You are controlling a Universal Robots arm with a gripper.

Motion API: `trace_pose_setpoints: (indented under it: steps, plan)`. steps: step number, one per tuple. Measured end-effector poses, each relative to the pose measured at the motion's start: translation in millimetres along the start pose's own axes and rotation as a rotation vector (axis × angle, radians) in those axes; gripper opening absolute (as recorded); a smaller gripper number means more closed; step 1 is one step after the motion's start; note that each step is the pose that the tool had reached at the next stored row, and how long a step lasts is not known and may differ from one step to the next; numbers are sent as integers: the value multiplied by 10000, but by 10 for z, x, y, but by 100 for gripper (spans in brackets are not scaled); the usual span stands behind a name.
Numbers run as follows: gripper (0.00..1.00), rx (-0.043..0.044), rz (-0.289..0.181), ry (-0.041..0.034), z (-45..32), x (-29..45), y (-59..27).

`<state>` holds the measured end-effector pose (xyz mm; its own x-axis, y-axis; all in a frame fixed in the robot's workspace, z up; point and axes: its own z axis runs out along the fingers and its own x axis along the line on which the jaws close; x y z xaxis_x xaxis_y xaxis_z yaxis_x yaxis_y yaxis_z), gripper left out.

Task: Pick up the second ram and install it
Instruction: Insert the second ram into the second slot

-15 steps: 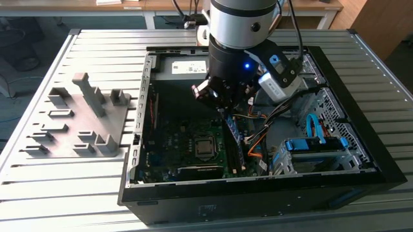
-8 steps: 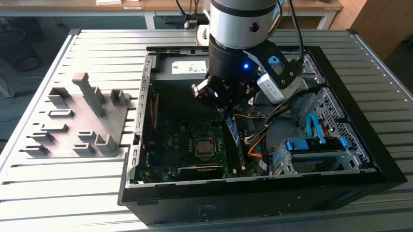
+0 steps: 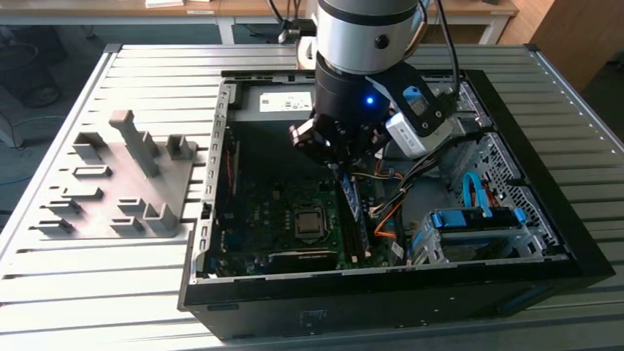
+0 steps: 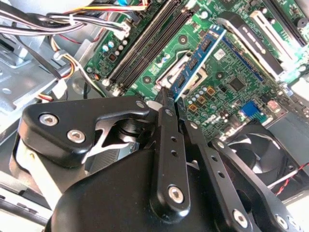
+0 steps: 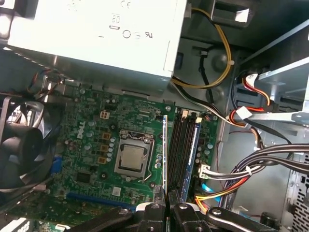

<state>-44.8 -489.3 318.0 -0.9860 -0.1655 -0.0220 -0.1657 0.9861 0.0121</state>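
Note:
My gripper (image 3: pixel 335 167) reaches down into the open computer case (image 3: pixel 546 183) from above. It is shut on the second ram (image 4: pixel 203 50), a thin blue-green stick with dark chips. In the first wrist view the second ram (image 5: pixel 165 154) appears edge-on, reaching out from my gripper (image 5: pixel 166 209). It hangs over the motherboard (image 5: pixel 96 145) between the CPU socket (image 5: pixel 133 157) and the long black slots (image 5: pixel 177 145), and runs parallel to them. In the second wrist view my gripper (image 4: pixel 170 96) pinches the stick's near end, with the slots (image 4: pixel 149 43) off to one side.
Another blue stick (image 5: pixel 192 150) stands in the slot farthest from the socket. A grey power supply (image 5: pixel 96 34), a cooling fan (image 5: pixel 19 150) and bundled cables (image 5: pixel 251 169) crowd the case. A grey slotted holder block (image 3: pixel 122 183) sits on the table at the exterior view's left.

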Motion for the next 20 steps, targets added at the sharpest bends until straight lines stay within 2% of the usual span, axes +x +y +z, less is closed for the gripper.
trace_pose_setpoints:
  steps: [20]
  plan:
    - [14, 23, 1056, -13, 3, 0, 0]
